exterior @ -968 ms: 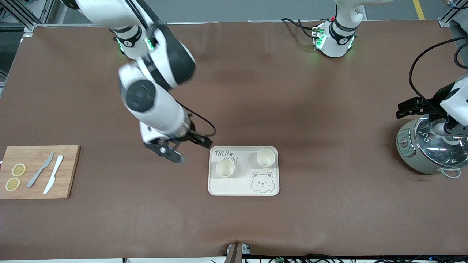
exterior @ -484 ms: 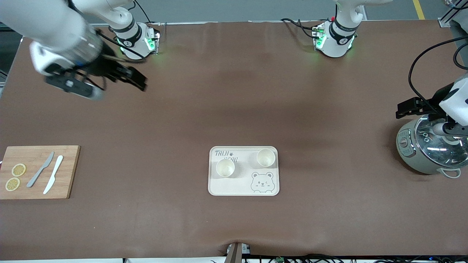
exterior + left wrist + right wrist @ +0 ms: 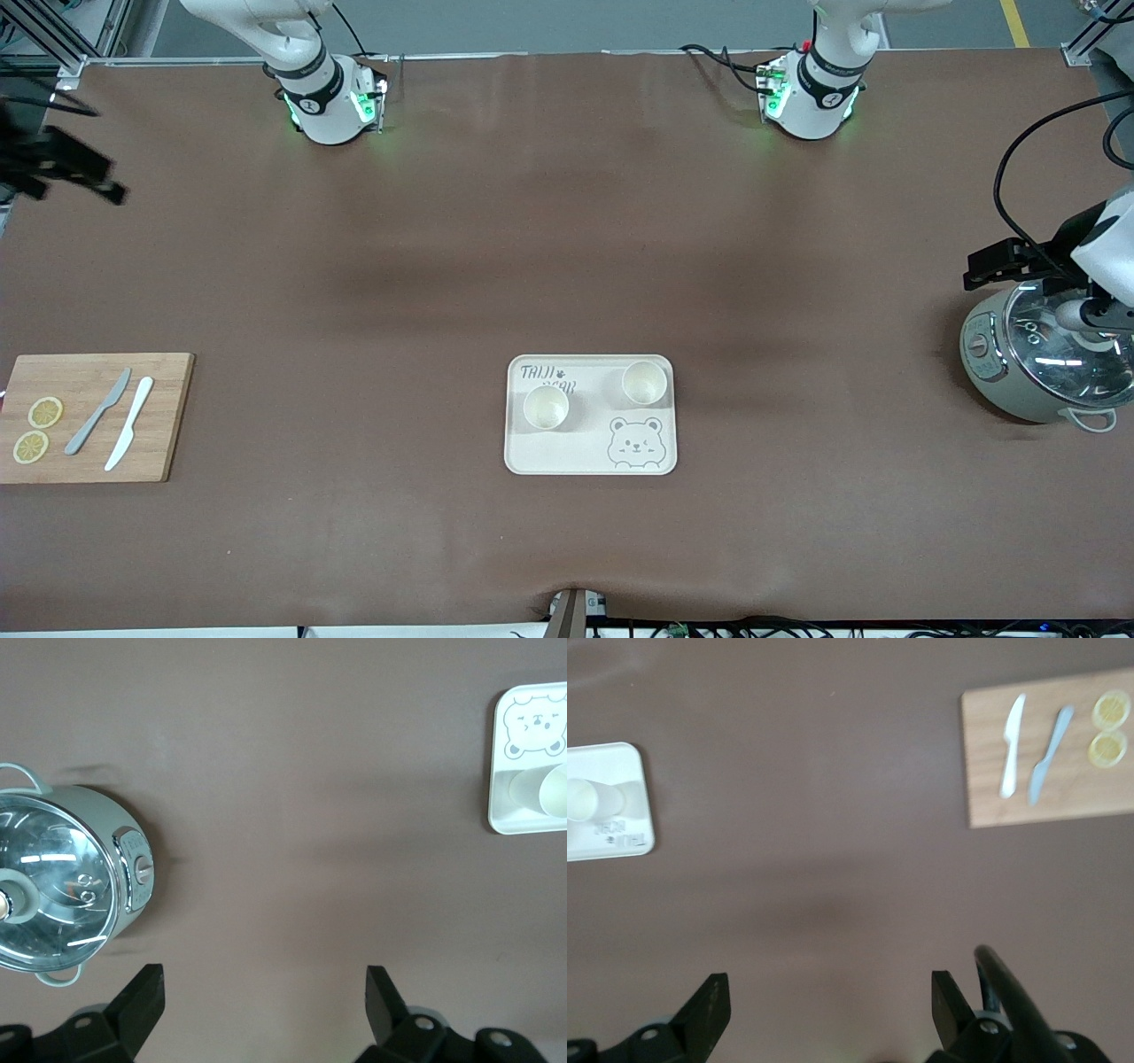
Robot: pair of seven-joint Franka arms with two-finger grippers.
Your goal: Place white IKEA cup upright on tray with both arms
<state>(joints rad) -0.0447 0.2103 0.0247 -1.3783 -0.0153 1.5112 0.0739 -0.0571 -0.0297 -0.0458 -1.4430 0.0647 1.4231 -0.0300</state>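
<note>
The cream tray (image 3: 589, 452) with bear drawing lies mid-table. Two white cups stand upright on it: one (image 3: 546, 408) toward the right arm's end, one (image 3: 644, 382) toward the left arm's end. My right gripper (image 3: 62, 166) is open and empty, up over the table's edge at the right arm's end. Its wrist view shows its gripper (image 3: 828, 1003) over bare table, the tray (image 3: 620, 840) and a cup (image 3: 583, 801). My left gripper (image 3: 1005, 264) is open and empty, over the pot's edge. Its wrist view shows the gripper (image 3: 263, 999), the tray (image 3: 529, 726) and a cup (image 3: 554, 790).
A wooden cutting board (image 3: 159, 416) with two knives and two lemon slices lies at the right arm's end, also in the right wrist view (image 3: 983, 762). A grey-green pot with a glass lid (image 3: 1032, 354) stands at the left arm's end, also in the left wrist view (image 3: 124, 819).
My right arm has swung away from beside the tray, up and out to the table's edge at its own end. Both cups stayed upright on the tray. The left arm barely moved.
</note>
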